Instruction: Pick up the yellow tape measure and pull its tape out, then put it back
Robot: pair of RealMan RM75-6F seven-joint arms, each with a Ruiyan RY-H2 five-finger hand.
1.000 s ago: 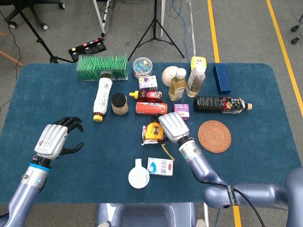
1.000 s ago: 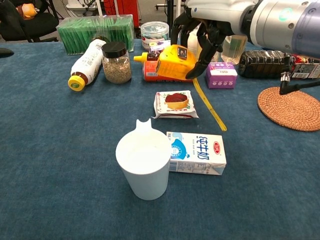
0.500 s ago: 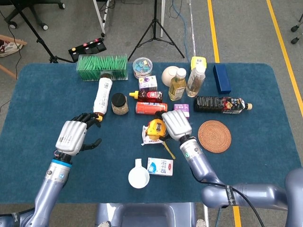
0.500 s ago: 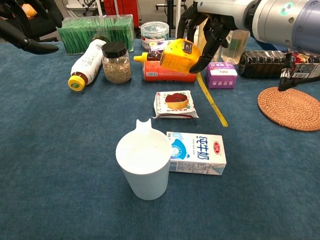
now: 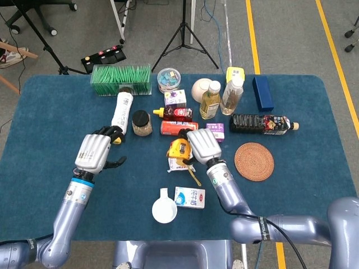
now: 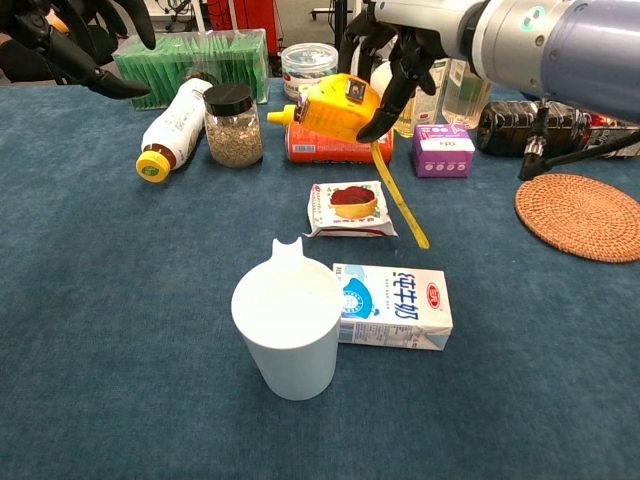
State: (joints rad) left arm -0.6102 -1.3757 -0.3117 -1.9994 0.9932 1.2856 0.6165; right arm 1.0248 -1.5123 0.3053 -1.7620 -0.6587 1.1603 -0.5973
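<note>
The right hand [image 6: 395, 55] grips the yellow tape measure [image 6: 335, 105] lifted above the snack packet [image 6: 350, 205], its tape [image 6: 400, 200] already trailing out (not yet pulled by the left hand [image 5: 94, 154], fingers spread), so full extension and return remain.

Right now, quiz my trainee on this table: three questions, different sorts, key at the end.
1. True or false: the right hand holds the tape measure off the table.
2. Where is the end of the tape? A) in the cup B) in the air above the cloth beside the snack packet C) on the coaster
3. What does the left hand hold?

Key: 1 true; 2 B; 3 nothing, its fingers are apart.
</note>
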